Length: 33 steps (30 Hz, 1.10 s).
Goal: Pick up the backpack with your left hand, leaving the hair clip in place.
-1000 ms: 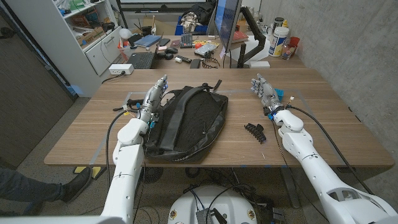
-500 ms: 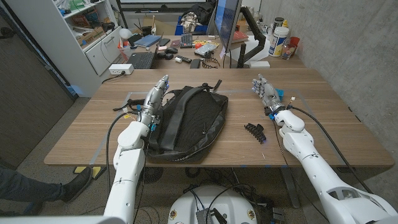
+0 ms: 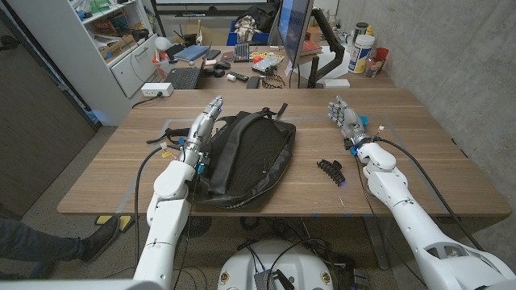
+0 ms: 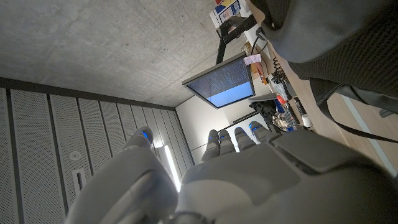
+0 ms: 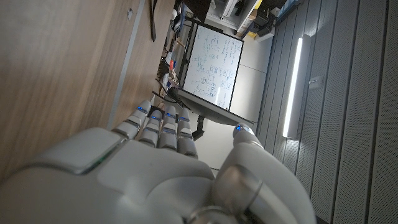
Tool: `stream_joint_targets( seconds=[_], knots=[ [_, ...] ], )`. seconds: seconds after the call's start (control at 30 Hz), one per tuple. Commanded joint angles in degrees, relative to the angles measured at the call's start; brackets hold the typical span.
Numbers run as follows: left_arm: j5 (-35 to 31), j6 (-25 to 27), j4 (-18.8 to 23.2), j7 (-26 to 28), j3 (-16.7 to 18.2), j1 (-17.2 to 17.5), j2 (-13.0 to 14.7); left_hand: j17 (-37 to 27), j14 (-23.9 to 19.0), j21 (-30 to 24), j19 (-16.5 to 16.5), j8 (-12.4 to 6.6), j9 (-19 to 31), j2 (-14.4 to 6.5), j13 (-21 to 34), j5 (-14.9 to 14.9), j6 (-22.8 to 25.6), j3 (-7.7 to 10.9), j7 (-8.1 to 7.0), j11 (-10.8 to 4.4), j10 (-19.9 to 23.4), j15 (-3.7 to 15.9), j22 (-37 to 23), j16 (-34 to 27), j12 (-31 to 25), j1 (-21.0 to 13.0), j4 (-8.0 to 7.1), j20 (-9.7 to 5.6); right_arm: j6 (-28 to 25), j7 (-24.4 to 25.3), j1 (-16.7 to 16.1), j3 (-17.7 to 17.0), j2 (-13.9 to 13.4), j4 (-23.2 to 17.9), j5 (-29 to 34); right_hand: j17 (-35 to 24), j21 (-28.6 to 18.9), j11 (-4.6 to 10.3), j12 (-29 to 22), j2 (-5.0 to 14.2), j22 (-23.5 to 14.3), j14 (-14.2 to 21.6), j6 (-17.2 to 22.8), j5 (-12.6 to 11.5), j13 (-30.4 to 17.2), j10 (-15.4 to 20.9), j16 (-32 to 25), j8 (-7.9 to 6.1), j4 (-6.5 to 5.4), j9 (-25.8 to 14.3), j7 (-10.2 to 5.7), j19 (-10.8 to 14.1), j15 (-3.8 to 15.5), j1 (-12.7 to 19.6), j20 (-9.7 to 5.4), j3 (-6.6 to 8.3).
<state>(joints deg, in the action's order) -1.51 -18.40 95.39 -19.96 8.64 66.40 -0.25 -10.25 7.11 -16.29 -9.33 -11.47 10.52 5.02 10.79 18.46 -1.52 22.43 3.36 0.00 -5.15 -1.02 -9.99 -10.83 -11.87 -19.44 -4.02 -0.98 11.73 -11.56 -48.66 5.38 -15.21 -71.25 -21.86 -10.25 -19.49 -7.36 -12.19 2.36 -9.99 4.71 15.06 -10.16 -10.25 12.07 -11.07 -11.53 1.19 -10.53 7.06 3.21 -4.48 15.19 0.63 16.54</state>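
The backpack (image 3: 242, 159) lies flat on the table (image 3: 419, 161), mid-table toward the near edge, not yet lifted. The left hand (image 3: 201, 129) stands right against the bag's left side, fingers straight and apart, gripping nothing. So the grasp and the lift are both, I'd say, ahead. The hair clip (image 3: 330, 170) sits apart, right of the bag. The right hand (image 3: 345, 118) waits open near the far right edge.

Office, monitor (image 3: 295, 31), cluttered desk (image 3: 234, 64), shelving (image 3: 113, 36)
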Motion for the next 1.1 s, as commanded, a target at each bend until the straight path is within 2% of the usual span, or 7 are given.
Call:
stream_joint_targets(
  seconds=[0.03, 0.33, 0.67, 1.1],
  knots=[
    [-0.1, -2.0, 1.4, 1.8, -1.8, 2.4, 1.7, -0.2, -0.4, 0.3, 0.0, -0.22, 0.2, 0.1, 0.2, 0.5, 0.2, 0.05, 0.07, 0.0, 0.3, 0.05, -0.3, -0.3, -0.3, -0.7, 0.43, 0.11, 0.2, 0.0, -0.3, -0.3, 0.0, 0.0, -0.2, -0.3, 0.2, 0.17, 0.1, 0.39, -0.3, 0.3, 0.3, -0.4, -0.2, 0.3, 0.0, 0.29, 0.32, -0.1, -0.49, 0.4, -0.09, 0.2, 0.45, -0.01],
    [-0.2, -3.6, 2.0, 3.2, -2.5, 4.2, 2.5, -0.2, -0.5, 0.5, 0.0, -0.21, 0.2, 0.0, 0.2, 0.5, 0.3, 0.05, 0.1, -0.01, 0.4, 0.07, -0.3, -0.3, -0.3, -1.0, 0.6, 0.19, 0.3, -0.1, 0.2, -0.2, 0.2, 0.9, -0.2, -0.3, 0.4, 0.29, 0.1, 0.44, -0.3, 0.3, 0.2, -0.4, -0.2, 0.2, 0.1, 0.34, 0.35, -0.1, -0.61, 0.3, -0.1, 0.2, 0.52, -0.1],
    [-1.0, -3.7, 6.0, 4.6, -3.5, 8.1, 4.3, -0.2, -0.7, 0.7, 0.0, -0.24, 0.2, -0.1, 0.2, 0.4, 0.5, 0.05, 0.14, 0.04, 0.6, 0.07, -0.3, -0.3, -0.4, -1.4, 0.81, 0.39, 0.3, -0.1, 0.3, -0.3, 0.2, 1.0, -0.3, -0.3, 0.7, 0.32, 0.2, 0.47, -0.3, 0.4, 0.2, -0.4, -0.2, 0.2, 0.1, 0.37, 0.43, -0.1, -0.69, 0.3, -0.16, 0.2, 0.59, -0.17],
    [-3.6, -5.2, 10.3, 9.3, -4.1, 12.8, 5.4, -0.2, -1.3, 0.8, 0.3, -0.27, 0.2, -0.2, 0.2, 0.4, 0.8, 0.07, 0.14, 0.25, 1.2, 0.04, -0.3, -0.4, -0.5, -2.0, 1.11, 0.94, 1.3, -0.3, 1.0, -0.2, 0.8, 3.0, -0.4, -0.3, 0.9, 0.39, 0.2, 0.56, -0.4, 0.4, 0.2, -0.4, -0.2, 0.2, 0.1, 0.4, 0.48, -0.1, -0.75, 0.2, -0.12, 0.1, 0.68, -0.21]
  ],
)
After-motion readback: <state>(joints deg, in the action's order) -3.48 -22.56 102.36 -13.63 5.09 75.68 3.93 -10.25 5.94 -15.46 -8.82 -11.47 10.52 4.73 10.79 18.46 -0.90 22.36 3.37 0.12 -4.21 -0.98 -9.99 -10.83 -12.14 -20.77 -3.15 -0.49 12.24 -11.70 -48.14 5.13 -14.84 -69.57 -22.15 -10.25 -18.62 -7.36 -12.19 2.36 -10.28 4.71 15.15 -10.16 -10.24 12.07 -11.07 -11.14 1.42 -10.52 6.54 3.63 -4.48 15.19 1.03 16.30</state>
